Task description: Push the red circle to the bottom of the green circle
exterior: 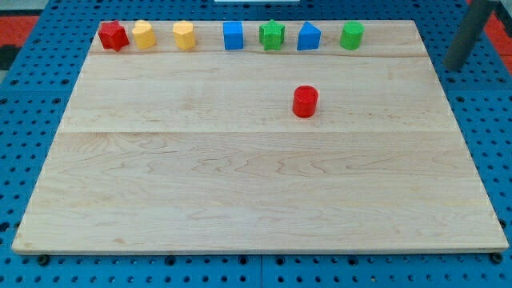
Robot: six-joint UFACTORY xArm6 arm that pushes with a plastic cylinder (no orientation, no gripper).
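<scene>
- Wooden board (240,192): one, lying on a blue perforated base (24,160); it carries eight blocks.
- Red blocks: two. The red circle (305,102) stands alone, below the top row and to the view's left of the green circle (352,35). The red star-like block (113,35) is at the row's far left end.
- Yellow blocks: two, (143,34) and (184,35), shapes unclear, just right of the red star-like block.
- Blue blocks: two, a blue cube (233,35) and a blue pointed block (309,36).
- Green blocks: two, the green star (272,35) and the green circle at the row's right end.
- Rod: one, dark; the tip (455,69) sits off the board, to the right of the green circle, touching no block. It has no jaws to open or close.
</scene>
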